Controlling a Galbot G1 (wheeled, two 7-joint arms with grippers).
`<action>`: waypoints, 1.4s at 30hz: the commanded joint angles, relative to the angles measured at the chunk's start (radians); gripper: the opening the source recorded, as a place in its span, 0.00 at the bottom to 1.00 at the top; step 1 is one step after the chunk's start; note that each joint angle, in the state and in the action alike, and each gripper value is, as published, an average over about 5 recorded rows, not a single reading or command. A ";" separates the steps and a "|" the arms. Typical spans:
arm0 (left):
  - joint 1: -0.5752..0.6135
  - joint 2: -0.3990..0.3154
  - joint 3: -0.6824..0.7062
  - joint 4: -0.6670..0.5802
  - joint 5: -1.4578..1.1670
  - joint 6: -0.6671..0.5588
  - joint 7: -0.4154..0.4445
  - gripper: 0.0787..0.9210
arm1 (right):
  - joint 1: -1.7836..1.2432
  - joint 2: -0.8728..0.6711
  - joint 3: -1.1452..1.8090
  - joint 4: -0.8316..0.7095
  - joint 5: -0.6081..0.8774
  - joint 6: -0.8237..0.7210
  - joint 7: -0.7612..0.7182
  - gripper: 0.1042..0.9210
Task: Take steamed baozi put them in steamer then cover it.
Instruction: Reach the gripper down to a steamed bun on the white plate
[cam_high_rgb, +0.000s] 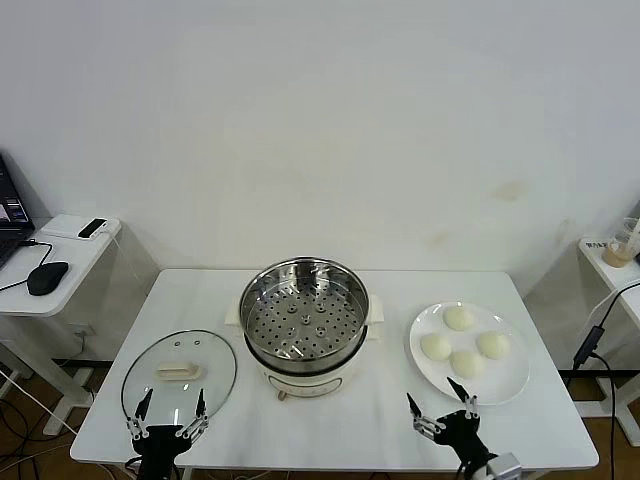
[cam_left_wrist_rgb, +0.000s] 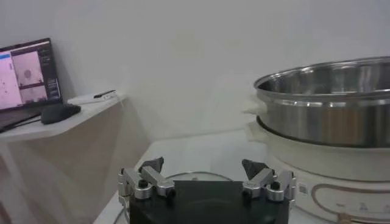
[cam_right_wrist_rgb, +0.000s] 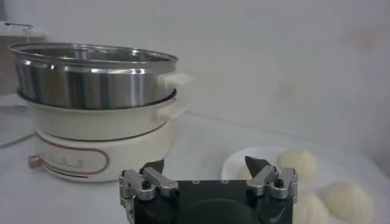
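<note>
Now left claw (cam_high_rgb: 172, 405) spread, right claw (cam_high_rgb: 441, 402) spread, steamer (cam_high_rgb: 304, 322) uncovered.

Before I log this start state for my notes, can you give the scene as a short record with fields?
steamer: table centre, uncovered, tray empty
steamed baozi: four, on white plate, robot's right of the steamer
cover: flat on table, robot's left of the steamer
left hand: open, at near edge by the cover
right hand: open, at near edge by the plate
</note>
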 joint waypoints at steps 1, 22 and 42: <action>-0.022 0.007 -0.016 -0.049 0.064 0.160 0.004 0.88 | 0.080 -0.084 0.062 -0.005 -0.153 -0.018 -0.003 0.88; -0.040 -0.026 -0.055 -0.040 0.202 0.159 0.094 0.88 | 1.012 -0.634 -0.261 -0.580 -0.628 0.036 -0.706 0.88; -0.046 -0.035 -0.097 -0.050 0.203 0.157 0.088 0.88 | 1.666 -0.420 -1.070 -1.110 -0.578 0.143 -1.017 0.88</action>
